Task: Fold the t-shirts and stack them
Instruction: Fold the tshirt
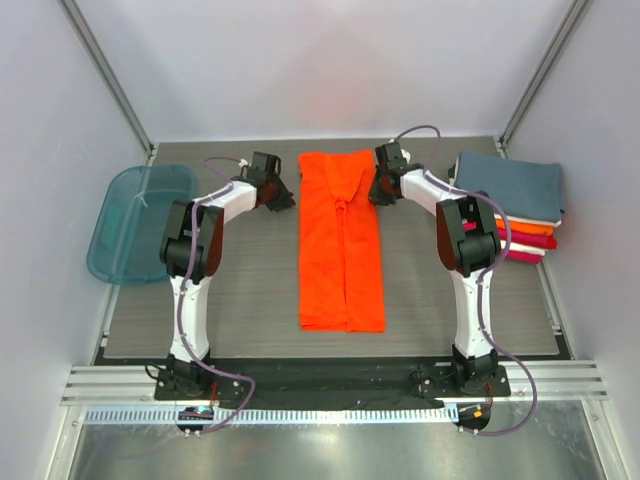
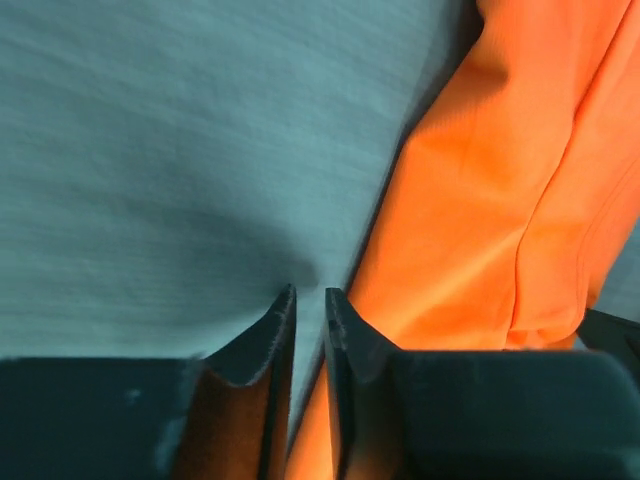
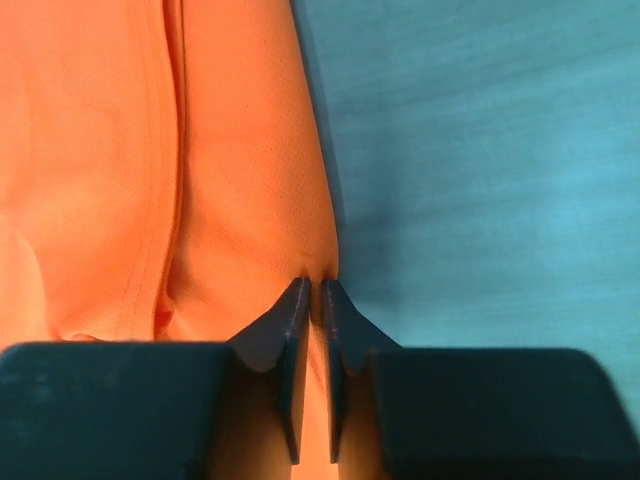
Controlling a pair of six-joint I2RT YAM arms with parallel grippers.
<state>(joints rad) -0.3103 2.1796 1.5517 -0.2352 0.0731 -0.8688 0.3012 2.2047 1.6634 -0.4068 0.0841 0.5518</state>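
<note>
One orange t-shirt [image 1: 340, 250] lies between the pincers: neither pincer grips it. One folded stack [image 1: 510, 190] sits outside the right pincer; grey tabletop [image 1: 240, 290], white walls [image 1: 300, 70].

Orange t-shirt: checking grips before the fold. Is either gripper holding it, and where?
Neither gripper holds the orange t-shirt; both are slightly open at its side edges.

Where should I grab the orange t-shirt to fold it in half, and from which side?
The orange t-shirt lies flat as a narrow strip, near to far, sides folded in. Probably pinch its two far corners, coming in from the outer long edges, so that end lifts evenly toward the near end.
</note>
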